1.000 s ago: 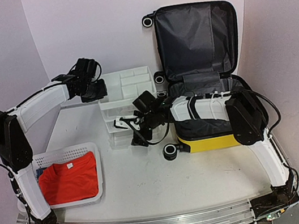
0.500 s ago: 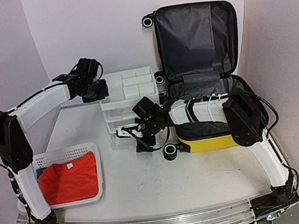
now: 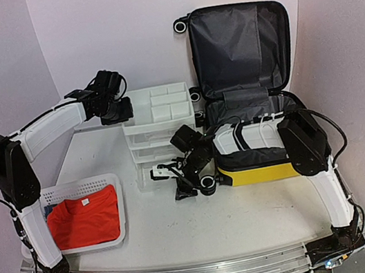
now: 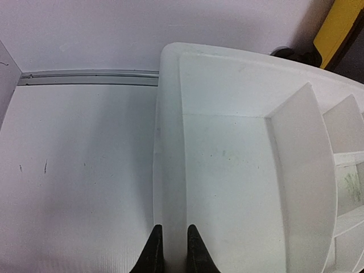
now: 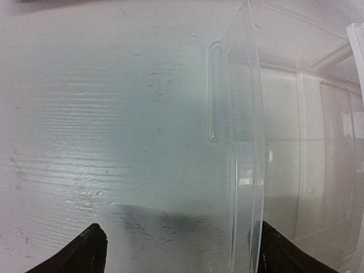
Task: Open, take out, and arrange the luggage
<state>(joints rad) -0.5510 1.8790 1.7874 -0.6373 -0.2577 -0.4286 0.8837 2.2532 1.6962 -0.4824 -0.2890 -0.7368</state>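
The luggage (image 3: 244, 63) stands open at the back right, lid raised with its dark grey lining showing and the yellow shell (image 3: 259, 174) below; a corner of it shows as luggage (image 4: 341, 25) in the left wrist view. My right gripper (image 3: 174, 184) hangs low just left of the suitcase's front wheel, open wide. In its own view, the right gripper (image 5: 179, 250) has the clear front of the bottom drawer (image 5: 239, 170) just inside its right finger. My left gripper (image 3: 122, 111) is shut on the left rim of the white drawer unit (image 3: 157, 112); the left gripper (image 4: 170, 250) straddles that rim.
A white mesh basket (image 3: 78, 185) holding a red shirt (image 3: 84, 219) sits at the near left. The drawer unit (image 4: 227, 170) has a divided top tray, and its bottom drawer (image 3: 149, 177) is pulled out. The wall lies close behind everything.
My right gripper has drawn back from the drawer unit toward the near edge and a little right, its jaws narrowing slightly. The left arm has not moved.
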